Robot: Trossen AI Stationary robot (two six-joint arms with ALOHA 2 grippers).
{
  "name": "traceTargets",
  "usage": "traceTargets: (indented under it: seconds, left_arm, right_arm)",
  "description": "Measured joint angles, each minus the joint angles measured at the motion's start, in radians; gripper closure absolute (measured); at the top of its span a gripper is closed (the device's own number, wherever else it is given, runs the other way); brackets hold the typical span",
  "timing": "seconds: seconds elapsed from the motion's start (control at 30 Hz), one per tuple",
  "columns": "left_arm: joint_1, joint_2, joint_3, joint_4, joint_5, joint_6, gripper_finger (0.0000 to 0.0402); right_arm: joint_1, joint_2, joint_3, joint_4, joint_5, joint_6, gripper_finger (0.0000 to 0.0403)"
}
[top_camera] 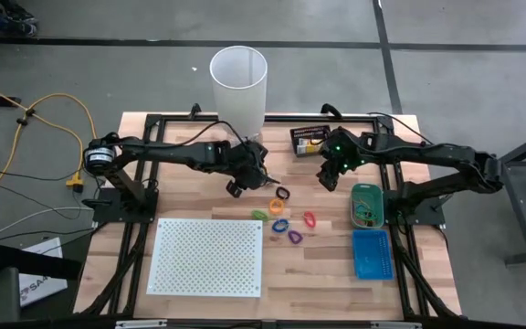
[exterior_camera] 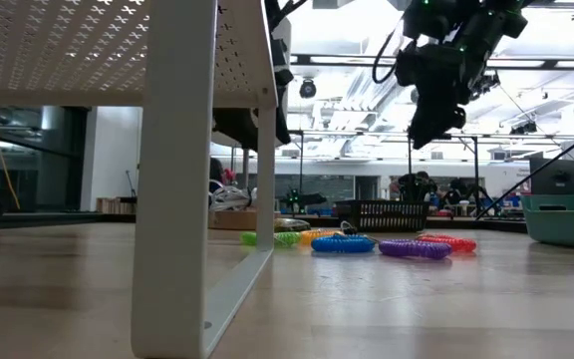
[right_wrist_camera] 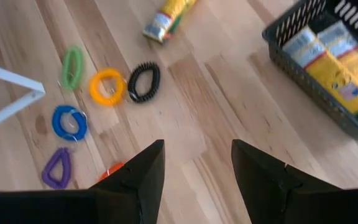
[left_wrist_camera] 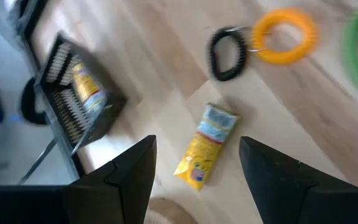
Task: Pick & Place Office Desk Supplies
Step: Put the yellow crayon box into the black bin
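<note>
A yellow packet (left_wrist_camera: 205,146) lies flat on the wood, and my open left gripper (left_wrist_camera: 197,143) hovers above it with a finger on either side, touching nothing. Coiled loops lie flat nearby: black (left_wrist_camera: 227,53), orange (left_wrist_camera: 283,35), green (right_wrist_camera: 72,66), blue (right_wrist_camera: 69,122), purple (right_wrist_camera: 57,167) and pink (top_camera: 310,219). My right gripper (right_wrist_camera: 197,146) is open too, raised above bare wood between the loops and a black basket (right_wrist_camera: 328,68) that holds more yellow packets. In the high view the left gripper (top_camera: 245,178) and right gripper (top_camera: 329,176) flank the black loop (top_camera: 282,194).
The tall white cylinder (top_camera: 238,82) stands at the far edge, behind the left arm. The white perforated board (top_camera: 206,256) stands on legs at the near left. A green bin (top_camera: 367,203) and a blue bin (top_camera: 371,253) sit to the right of the loops.
</note>
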Motion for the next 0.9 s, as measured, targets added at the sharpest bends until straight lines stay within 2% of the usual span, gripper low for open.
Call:
traceTargets:
  seconds: [0.33,0.9]
  left_arm:
    - [0.051,0.0,0.0,-0.028,0.145,0.107,0.0181]
    - [0.058,0.0,0.0,-0.042,0.152,0.102,0.0181]
  right_arm:
    - [0.0,0.0,0.0,0.13,0.0,0.0,0.023]
    - [0.0,0.0,0.0,0.239,0.0,0.0,0.023]
